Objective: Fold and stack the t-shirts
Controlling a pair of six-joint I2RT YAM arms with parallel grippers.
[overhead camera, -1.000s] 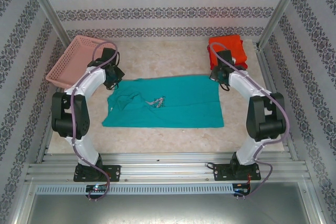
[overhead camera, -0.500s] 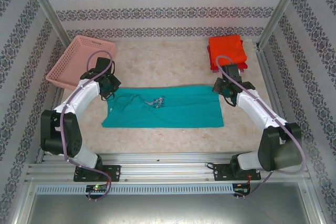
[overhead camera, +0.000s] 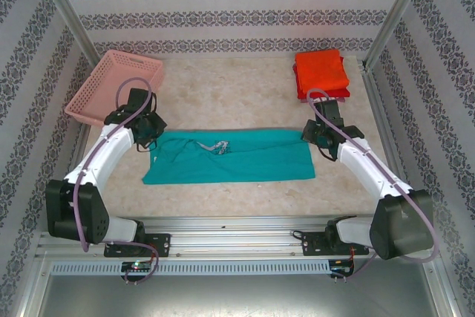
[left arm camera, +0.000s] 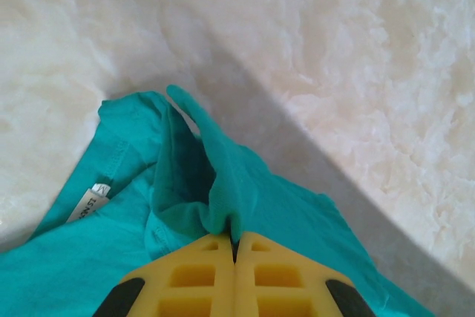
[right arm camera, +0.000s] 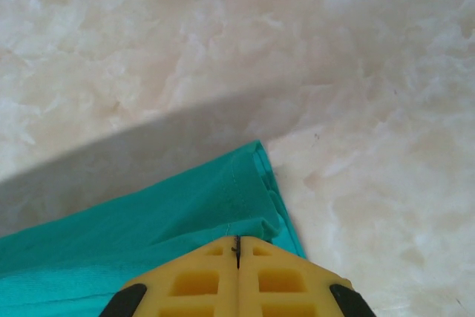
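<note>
Top external view is showing the far edge of the teal cloth t-shirt (overhead camera: 237, 157), soft and bearing a small pale chest print, sitting nearer the arms' bases than a second ago. Both arms are drawing it toward the near side, so the shirt's spread is narrowing front to back. I am reading this as the first lengthwise fold being carried over, with the far edge not yet meeting the near one.

The left pincer (overhead camera: 151, 137) is gripping the shirt's far left corner. In the left wrist view its yellow fingers (left arm camera: 185, 280) are pressing together on a raised pinch of teal cloth, with the white neck label lying just beside. The right pincer (overhead camera: 310, 137) is holding the far right corner, its yellow fingers (right arm camera: 289, 280) clamping the stitched hem.

The shirt is lying mid-table, stretched between the two pincers. It is lying well apart from the folded orange-red stack of tees (overhead camera: 320, 72) at far right and the pink plastic lattice basket (overhead camera: 111, 87) at far left.
</note>
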